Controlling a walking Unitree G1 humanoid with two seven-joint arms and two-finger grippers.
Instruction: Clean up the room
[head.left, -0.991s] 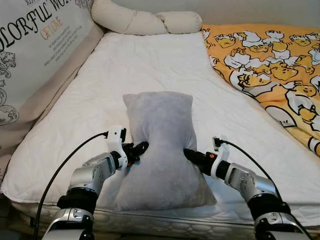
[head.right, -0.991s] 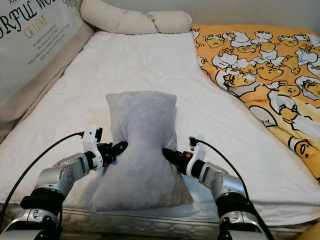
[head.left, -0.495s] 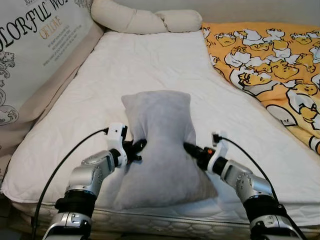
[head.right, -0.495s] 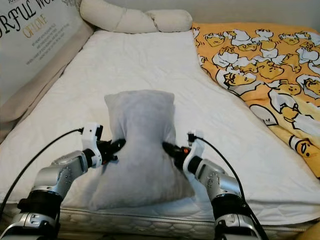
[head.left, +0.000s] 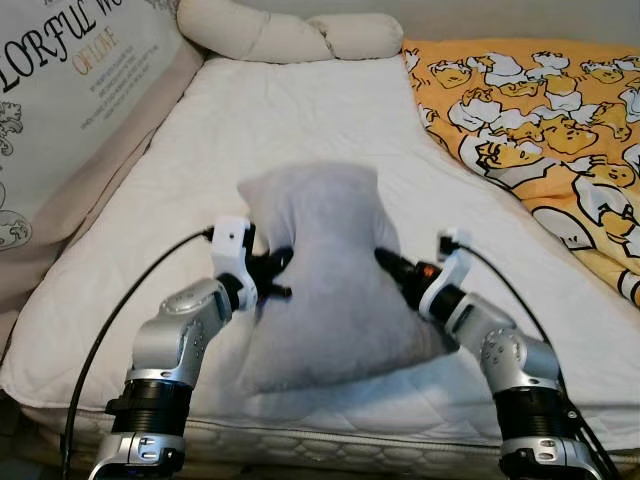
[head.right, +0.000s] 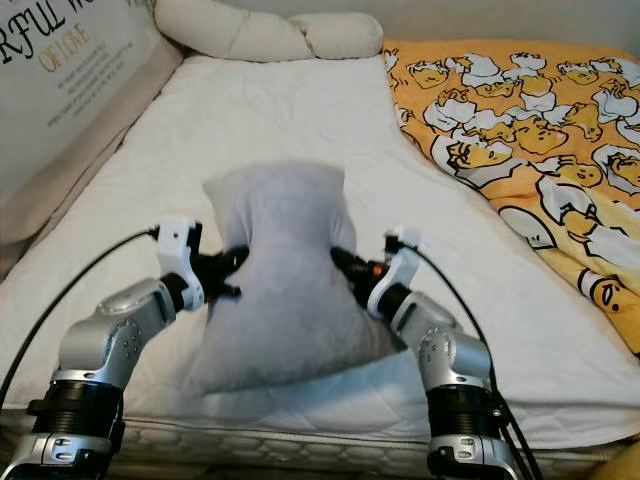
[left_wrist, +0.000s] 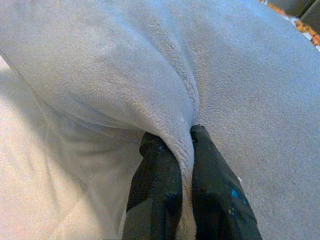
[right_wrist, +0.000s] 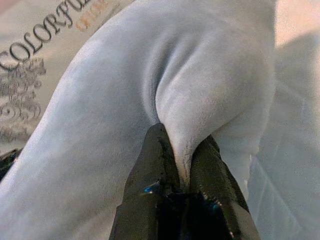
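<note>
The left claw (head.left: 277, 276) pinches a fold on the left edge of the grey pillow (head.left: 325, 275), which sits between both claws over the near part of the white bed (head.left: 300, 120). The right claw (head.left: 390, 263) is clamped on its right edge.

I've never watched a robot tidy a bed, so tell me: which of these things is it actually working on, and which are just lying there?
In use:
soft grey plush pillow
left gripper, pinching its one side
right gripper, pinching the other

Just lying about:
white quilted mattress
orange duck-print blanket
cream bolster pillow
large lettered cushion
</note>
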